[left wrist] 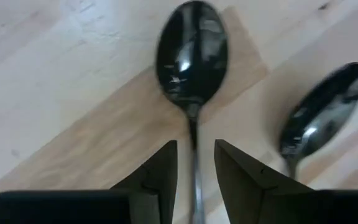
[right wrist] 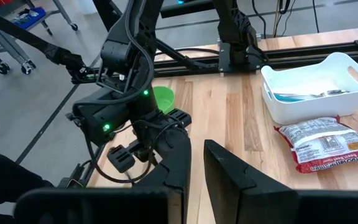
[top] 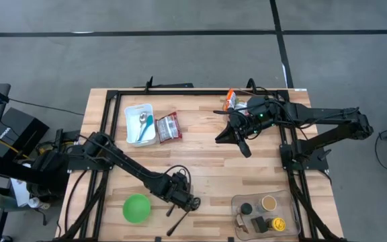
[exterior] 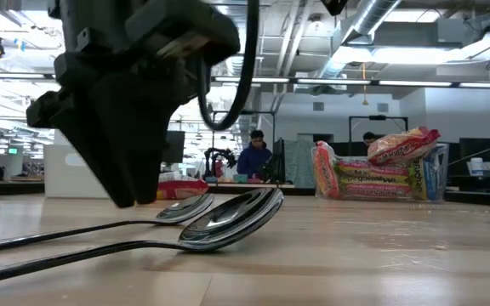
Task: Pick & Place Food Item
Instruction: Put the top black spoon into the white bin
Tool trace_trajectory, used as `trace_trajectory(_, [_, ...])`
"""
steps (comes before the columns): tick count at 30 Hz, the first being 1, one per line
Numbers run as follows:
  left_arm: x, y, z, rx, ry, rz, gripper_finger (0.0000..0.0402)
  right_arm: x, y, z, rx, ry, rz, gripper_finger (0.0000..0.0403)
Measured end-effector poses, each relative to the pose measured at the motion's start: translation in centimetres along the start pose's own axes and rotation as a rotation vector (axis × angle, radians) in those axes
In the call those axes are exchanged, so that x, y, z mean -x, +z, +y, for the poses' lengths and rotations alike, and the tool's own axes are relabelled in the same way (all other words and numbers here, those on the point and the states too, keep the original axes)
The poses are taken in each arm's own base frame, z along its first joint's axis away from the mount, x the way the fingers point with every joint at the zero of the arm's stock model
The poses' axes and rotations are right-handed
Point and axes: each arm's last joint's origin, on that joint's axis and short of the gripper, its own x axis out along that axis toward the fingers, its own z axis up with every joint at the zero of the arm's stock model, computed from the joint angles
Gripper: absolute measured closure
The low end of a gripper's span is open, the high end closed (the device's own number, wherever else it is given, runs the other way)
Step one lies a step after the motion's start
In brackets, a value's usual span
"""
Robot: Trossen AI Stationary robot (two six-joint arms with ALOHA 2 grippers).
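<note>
Left gripper (top: 192,202) low at the near edge of the worktop (top: 207,161), just beside the green bowl (top: 136,208). Its fingers (left wrist: 160,177) straddle the handle of a dark spoon (left wrist: 192,53) lying flat on the wood. A narrow gap shows on each side of the handle, so the fingers are slightly parted and not clamped on it. A second spoon (left wrist: 325,109) lies close alongside, bowl end pointing the same way.

Right gripper (top: 236,139) hangs over the far right part of the worktop, fingers (right wrist: 166,168) nearly closed and empty as far as I can see.

Food items: a red packet (top: 168,126) lies flat just beside the white bin (top: 140,123), which already holds a spoon. Another packet (top: 230,99) sits at the far edge behind the right arm. Neither is touched by a gripper. A clear tray (top: 264,212) of small containers sits at the near right.

Risks, as I judge them:
- The left fingers are at cutlery, not food; any pick from here takes the wrong thing.
- A flat, thin handle may slip or pivot if pinched.
- The neighbouring spoon is close enough to be knocked.
- A wide swing could nudge the bowl.
</note>
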Motion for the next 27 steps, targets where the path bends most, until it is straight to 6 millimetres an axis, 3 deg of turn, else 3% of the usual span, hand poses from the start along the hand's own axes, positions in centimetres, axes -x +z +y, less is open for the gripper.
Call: trace_trajectory(27, [-0.41,0.54,-0.08,-0.082,-0.045,0.008,0.0305,0.0,-0.01,0.0,0.001,0.0,0.001,0.0363])
